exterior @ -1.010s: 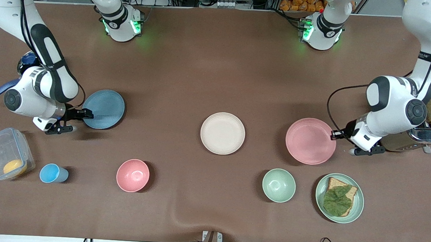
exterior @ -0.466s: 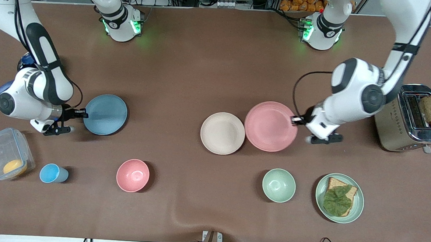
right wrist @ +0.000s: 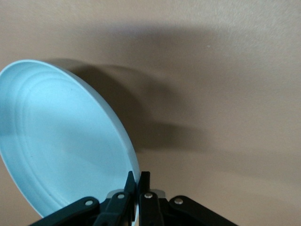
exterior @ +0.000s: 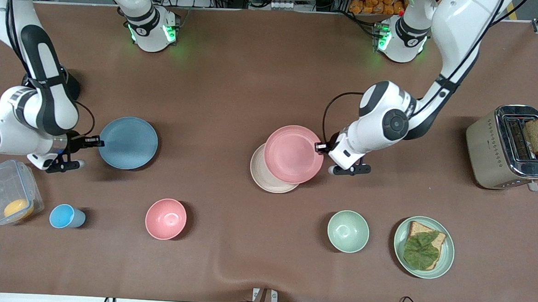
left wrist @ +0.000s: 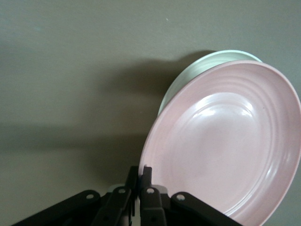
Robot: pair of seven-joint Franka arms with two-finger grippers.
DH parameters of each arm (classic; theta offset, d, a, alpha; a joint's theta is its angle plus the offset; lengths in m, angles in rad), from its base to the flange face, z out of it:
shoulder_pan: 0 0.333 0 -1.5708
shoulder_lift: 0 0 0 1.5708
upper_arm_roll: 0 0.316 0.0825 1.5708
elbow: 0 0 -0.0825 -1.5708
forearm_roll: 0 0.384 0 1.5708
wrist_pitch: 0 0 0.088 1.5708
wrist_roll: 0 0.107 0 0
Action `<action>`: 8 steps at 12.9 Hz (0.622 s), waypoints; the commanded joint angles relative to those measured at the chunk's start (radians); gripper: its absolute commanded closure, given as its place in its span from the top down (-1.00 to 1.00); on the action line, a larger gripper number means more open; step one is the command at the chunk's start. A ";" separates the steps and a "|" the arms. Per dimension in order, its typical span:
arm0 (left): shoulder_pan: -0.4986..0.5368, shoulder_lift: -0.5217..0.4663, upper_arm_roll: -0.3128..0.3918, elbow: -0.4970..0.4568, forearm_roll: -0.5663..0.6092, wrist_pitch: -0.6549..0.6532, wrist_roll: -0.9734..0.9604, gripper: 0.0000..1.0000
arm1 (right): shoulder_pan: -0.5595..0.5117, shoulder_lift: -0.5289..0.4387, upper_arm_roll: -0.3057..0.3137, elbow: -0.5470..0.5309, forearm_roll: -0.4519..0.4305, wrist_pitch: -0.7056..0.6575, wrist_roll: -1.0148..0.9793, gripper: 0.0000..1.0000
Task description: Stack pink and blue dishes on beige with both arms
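My left gripper (exterior: 319, 146) is shut on the rim of the pink plate (exterior: 293, 154), holding it in the air over the beige plate (exterior: 264, 176) and covering most of it. In the left wrist view the pink plate (left wrist: 225, 141) fills the picture past my left gripper (left wrist: 139, 172), with the beige plate's edge (left wrist: 197, 63) showing beneath it. My right gripper (exterior: 95, 140) is shut on the rim of the blue plate (exterior: 129, 142), lifted above the table toward the right arm's end. The right wrist view shows the blue plate (right wrist: 61, 141) clamped in my right gripper (right wrist: 137, 179).
Nearer the front camera stand a pink bowl (exterior: 166, 219), a small blue cup (exterior: 65, 216), a clear container (exterior: 6, 197), a green bowl (exterior: 348, 231) and a green plate with bread and a leaf (exterior: 424, 247). A toaster (exterior: 511, 146) stands at the left arm's end.
My left gripper carried the pink plate from beside the toaster toward the middle, over the beige plate. The right gripper lifted the blue plate slightly and shifted a little toward the table's end.
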 commanded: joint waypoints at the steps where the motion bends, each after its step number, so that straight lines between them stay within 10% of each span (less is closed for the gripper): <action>1: -0.053 0.049 0.008 0.030 0.046 0.038 -0.025 -1.00 | -0.003 0.004 0.001 0.070 0.024 -0.081 -0.008 -1.00; 8: -0.182 0.122 0.126 0.101 0.129 0.107 -0.034 -1.00 | 0.062 0.002 0.001 0.176 0.069 -0.215 0.122 -1.00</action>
